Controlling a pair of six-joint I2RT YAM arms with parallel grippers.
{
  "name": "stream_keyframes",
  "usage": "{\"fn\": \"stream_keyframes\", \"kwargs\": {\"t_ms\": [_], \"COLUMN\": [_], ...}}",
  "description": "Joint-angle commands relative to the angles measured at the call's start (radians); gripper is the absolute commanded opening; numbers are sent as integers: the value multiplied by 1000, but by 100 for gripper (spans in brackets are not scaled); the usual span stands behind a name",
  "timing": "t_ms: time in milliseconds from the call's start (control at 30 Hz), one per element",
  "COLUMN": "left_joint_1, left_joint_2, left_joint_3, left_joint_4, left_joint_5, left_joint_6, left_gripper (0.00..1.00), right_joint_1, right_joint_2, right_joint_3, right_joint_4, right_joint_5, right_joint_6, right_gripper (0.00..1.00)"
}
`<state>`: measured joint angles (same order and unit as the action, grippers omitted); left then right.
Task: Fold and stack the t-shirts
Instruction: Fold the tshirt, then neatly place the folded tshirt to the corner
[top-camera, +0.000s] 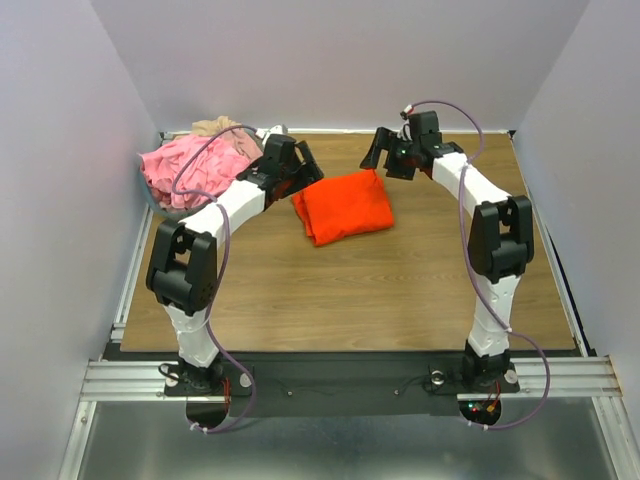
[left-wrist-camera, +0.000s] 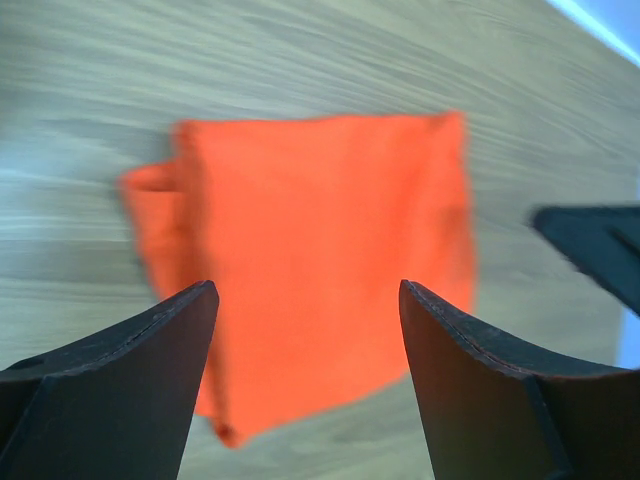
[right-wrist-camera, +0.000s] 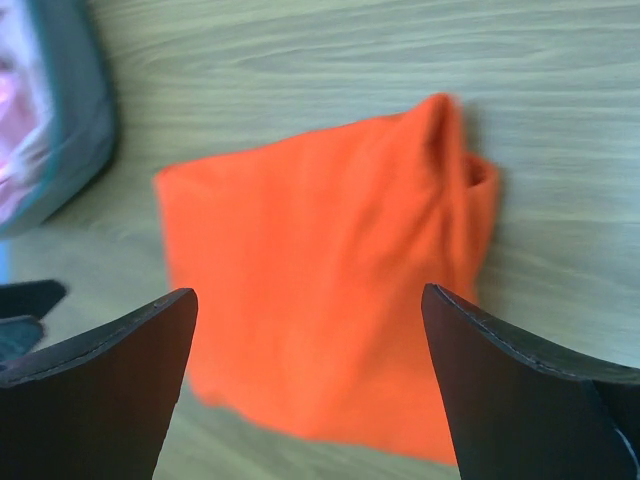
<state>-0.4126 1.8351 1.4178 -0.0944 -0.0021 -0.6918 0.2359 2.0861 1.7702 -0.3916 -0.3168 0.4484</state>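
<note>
Left gripper (left-wrist-camera: 305, 290) jaws: spread wide, nothing held.
Right gripper (right-wrist-camera: 310, 295) jaws: spread wide, nothing held.
Seen between left jaws: the orange-red t-shirt (left-wrist-camera: 320, 250) lies below the gap, folded into a rough rectangle. The picture is blurred.
Seen between right jaws: the same shirt fills the gap from the opposite side, with a bunched fold at one corner.
Left gripper position: at the shirt's far-left corner; hovering above it, not touching.
Right gripper position: just beside the shirt's far-right corner.
Orange-red t-shirt location: flat on the wooden counter (top-camera: 350, 290), toward the far edge and about midway between the left and right edges.
Grey basket (top-camera: 152, 195): at the far-left corner of the counter, apart from the folded shirt.
Basket contents: pink t-shirts (top-camera: 190, 170) heaped loose, with a beige t-shirt (top-camera: 215, 127) on the far side of the heap.
</note>
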Motion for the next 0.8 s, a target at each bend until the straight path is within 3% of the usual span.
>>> {"fn": "stream_keyframes", "kwargs": {"t_ms": [0, 133, 333, 533, 767], "left_joint_1": [-49, -92, -112, -130, -210], "left_joint_2": [-39, 12, 76, 27, -201], "left_joint_3": [-34, -88, -201, -426, -664], "left_joint_4": [62, 123, 195, 239, 260], "left_joint_5": [57, 111, 158, 148, 94], "left_joint_6": [15, -14, -77, -101, -150], "left_gripper": [85, 85, 84, 84, 83], "right_joint_1": [6, 16, 29, 77, 126], "right_joint_2": [-49, -9, 25, -118, -392], "right_joint_3": [-66, -124, -231, -569, -871], "right_joint_4": [40, 56, 72, 183, 232], "right_joint_5": [-197, -220, -122, -54, 36], "right_joint_6": [1, 35, 74, 118, 170], "right_gripper": [100, 100, 100, 100, 100]}}
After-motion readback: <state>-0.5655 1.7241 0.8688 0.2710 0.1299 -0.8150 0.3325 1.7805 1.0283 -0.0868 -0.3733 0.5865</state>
